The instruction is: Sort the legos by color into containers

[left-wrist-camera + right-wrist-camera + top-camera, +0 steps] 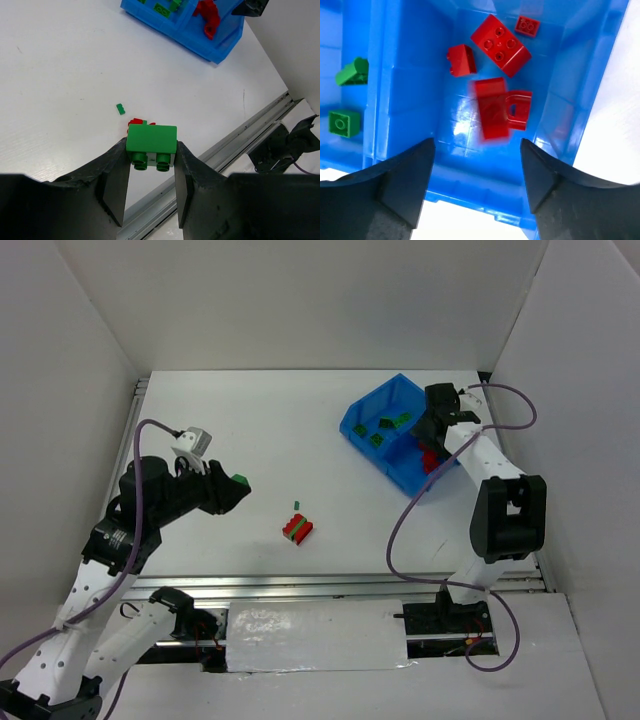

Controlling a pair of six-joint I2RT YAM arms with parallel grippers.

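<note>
A white table [300, 420] enclosed by plain white walls [300, 300] is noted, with an aluminium rail [300, 586] along its near edge. A blue bin [352, 420] is set askew at the far right of the table and is split by a divider wall [377, 100]. In the compartment on the right arm's side, five red bricks are counted: a large four-stud brick [500, 45], a small plate [527, 25], a small block [461, 60], an arched piece [520, 109] and a blurred brick [491, 107] touching the arched piece. In the other compartment, green bricks [344, 123] are seen. The right gripper [475, 147] is held over the red compartment with its jaws spread wide and nothing between them. Near mid-table, well apart from the bin, a red-and-green stack [298, 529] is found, and a tiny green piece [296, 505] lies just beyond it on its far side. The left gripper [151, 160] is poised above the table to the left of that stack, its jaws closed on the sides of a green brick [151, 139], whose studs face the wrist camera. The stack is largely hidden behind the held brick in the left wrist view.
</note>
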